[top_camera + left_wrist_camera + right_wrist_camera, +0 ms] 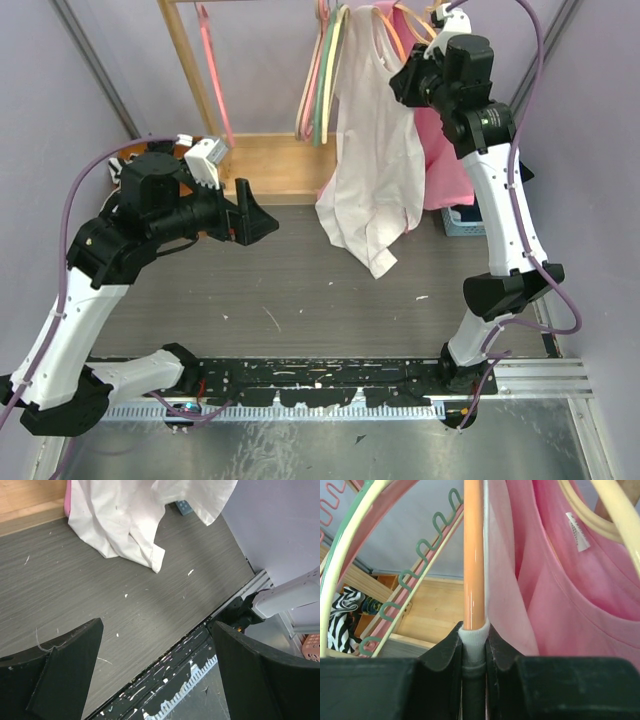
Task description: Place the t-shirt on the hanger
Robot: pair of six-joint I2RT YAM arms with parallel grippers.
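1. The right gripper [474,641] sits high in the upper right of the overhead frame. Its jaws are pinched narrow on the thin orange hanger [474,555], with a fold of white cloth caught in the same pinch.
2. The plain white short-sleeved t-shirt [375,170] hangs from that hanger down the centre right of the overhead frame. Its lower end reaches the grey wood-grain table [250,290] (the left wrist view shows it crumpled there).
3. In the right wrist view the hanger's orange bar runs straight up the middle of the frame from the jaws, so its long axis lines up with the fingers. The white cloth touches its right side, and the pink t-shirt [570,590] lies just beyond.
4. The left gripper [262,215] is at centre left, jaws spread wide and holding nothing. It points right towards the shirt but is well apart from it.
5. My judgement is that the shirt is only partly on. The coming move probably turns on the right gripper opening to let go of the hanger and drawing back.
6. One risk is that the cream, green and pink hangers [322,80], crowded just left of the orange one, could snag.
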